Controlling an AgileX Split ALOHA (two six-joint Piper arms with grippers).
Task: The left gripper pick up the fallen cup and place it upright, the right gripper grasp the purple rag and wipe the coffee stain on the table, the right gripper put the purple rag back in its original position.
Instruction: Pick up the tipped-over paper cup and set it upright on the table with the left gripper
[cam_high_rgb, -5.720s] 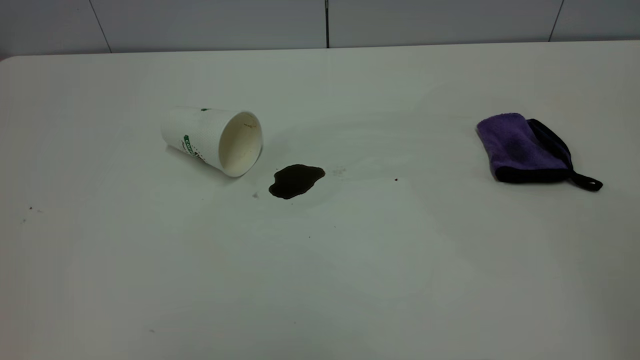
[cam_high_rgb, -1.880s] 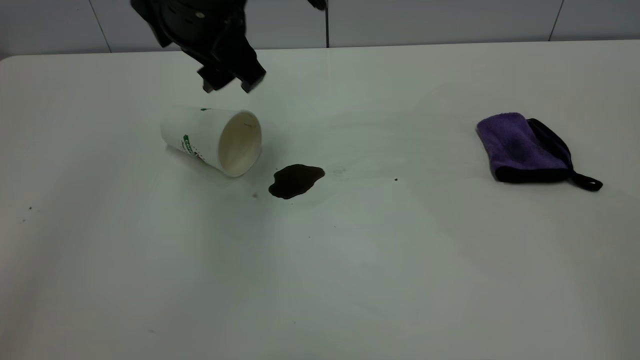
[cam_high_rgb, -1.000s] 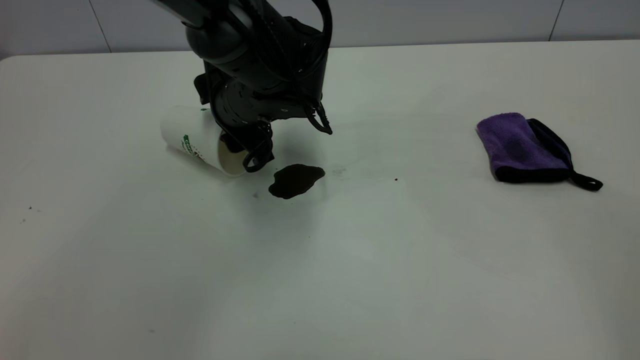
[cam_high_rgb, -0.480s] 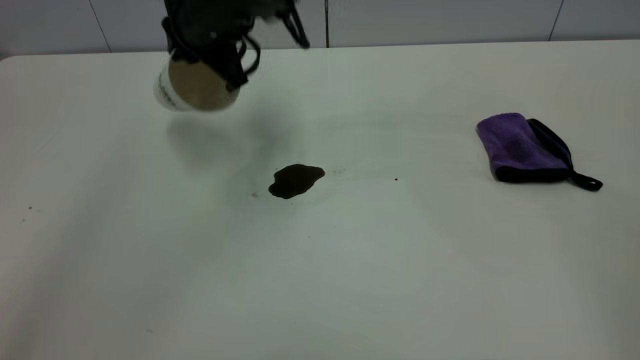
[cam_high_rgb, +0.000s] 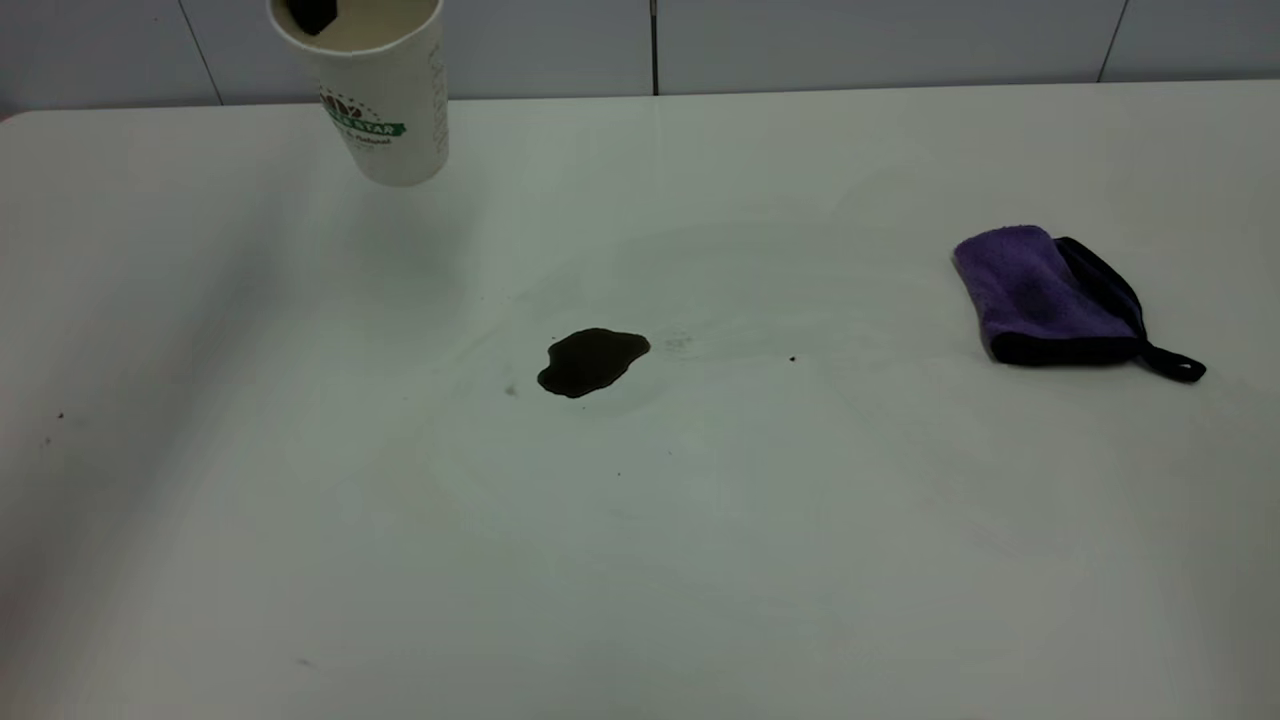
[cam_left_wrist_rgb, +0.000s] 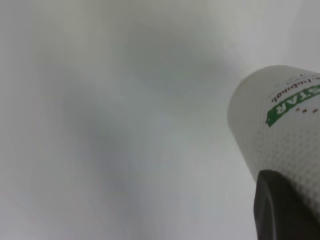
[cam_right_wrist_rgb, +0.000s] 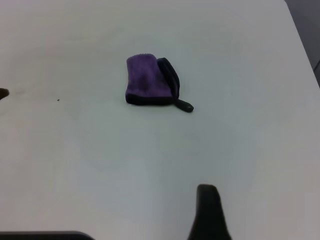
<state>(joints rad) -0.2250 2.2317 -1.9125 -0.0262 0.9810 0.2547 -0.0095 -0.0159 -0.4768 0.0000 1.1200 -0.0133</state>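
The fallen cup (cam_high_rgb: 385, 100) is now upright, mouth up, held over the back left of the table (cam_high_rgb: 700, 560). My left gripper (cam_high_rgb: 312, 12) is shut on its rim: one black finger shows inside the mouth, and another finger (cam_left_wrist_rgb: 282, 210) presses the cup (cam_left_wrist_rgb: 280, 125) from outside. The coffee stain (cam_high_rgb: 592, 360) lies dark near the table's middle. The purple rag (cam_high_rgb: 1045, 295) lies flat at the right, its loop strap toward the front. In the right wrist view the rag (cam_right_wrist_rgb: 147, 85) is well ahead of my open right gripper (cam_right_wrist_rgb: 142, 222), which holds nothing.
A grey panelled wall (cam_high_rgb: 850, 40) runs behind the table's far edge. A few tiny dark specks (cam_high_rgb: 791, 358) dot the white top between stain and rag.
The left gripper came down onto the lying cup, closed on its rim, lifted it up and back, and turned it mouth-up. Stain and rag have not moved.
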